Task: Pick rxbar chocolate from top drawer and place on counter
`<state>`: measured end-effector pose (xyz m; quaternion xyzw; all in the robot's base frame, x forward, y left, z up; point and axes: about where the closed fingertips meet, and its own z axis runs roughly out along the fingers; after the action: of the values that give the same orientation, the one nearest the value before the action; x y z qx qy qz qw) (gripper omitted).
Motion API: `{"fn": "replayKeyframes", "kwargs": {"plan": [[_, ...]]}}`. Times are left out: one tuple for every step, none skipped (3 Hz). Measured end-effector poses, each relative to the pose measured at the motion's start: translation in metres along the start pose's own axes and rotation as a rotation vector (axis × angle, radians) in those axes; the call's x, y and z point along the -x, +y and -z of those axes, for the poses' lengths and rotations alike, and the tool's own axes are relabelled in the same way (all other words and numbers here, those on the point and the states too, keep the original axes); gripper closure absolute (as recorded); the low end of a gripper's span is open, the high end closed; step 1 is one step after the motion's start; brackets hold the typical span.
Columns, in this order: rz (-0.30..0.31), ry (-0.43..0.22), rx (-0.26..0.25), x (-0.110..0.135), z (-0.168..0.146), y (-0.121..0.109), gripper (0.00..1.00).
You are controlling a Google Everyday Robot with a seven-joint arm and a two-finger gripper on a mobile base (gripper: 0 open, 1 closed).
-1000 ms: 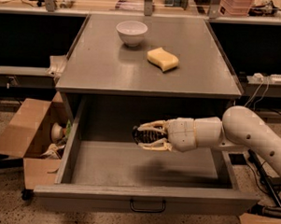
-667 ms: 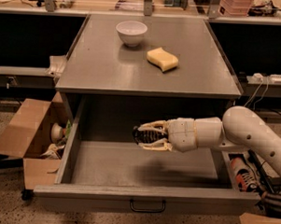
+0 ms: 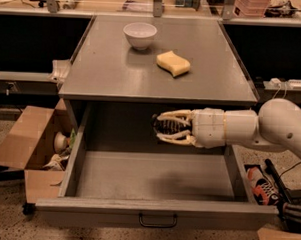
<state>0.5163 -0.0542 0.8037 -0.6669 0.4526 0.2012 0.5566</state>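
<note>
The top drawer [image 3: 153, 177] is pulled wide open, with its small black handle [image 3: 157, 221] at the front. My gripper [image 3: 162, 126] reaches in from the right. It hovers above the drawer floor at the back, just under the counter's front edge. Its pale fingers [image 3: 173, 115] are shut on a small dark bar, the rxbar chocolate [image 3: 165, 126]. The grey metal counter [image 3: 117, 75] lies above.
A white bowl [image 3: 139, 35] and a yellow wavy sponge [image 3: 173, 63] sit on the counter. An open cardboard box [image 3: 24, 141] with clutter stands on the floor to the left. A red-and-black object [image 3: 262, 189] lies on the floor to the right. A tan workbench [image 3: 115, 3] runs behind.
My gripper has risen with the dark bar, from low in the drawer to just below the counter's edge.
</note>
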Motion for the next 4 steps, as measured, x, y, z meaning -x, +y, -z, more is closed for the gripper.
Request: {"fn": "replayKeyframes", "kwargs": {"plan": [[0.025,0.040,-0.097,0.023,0.036,-0.054,1.00],[0.025,0.040,-0.097,0.023,0.036,-0.054,1.00],[0.027,0.071,-0.135,0.013,0.041,-0.091,1.00],[0.008,0.116,-0.188,-0.001,0.050,-0.136,1.00]]}}
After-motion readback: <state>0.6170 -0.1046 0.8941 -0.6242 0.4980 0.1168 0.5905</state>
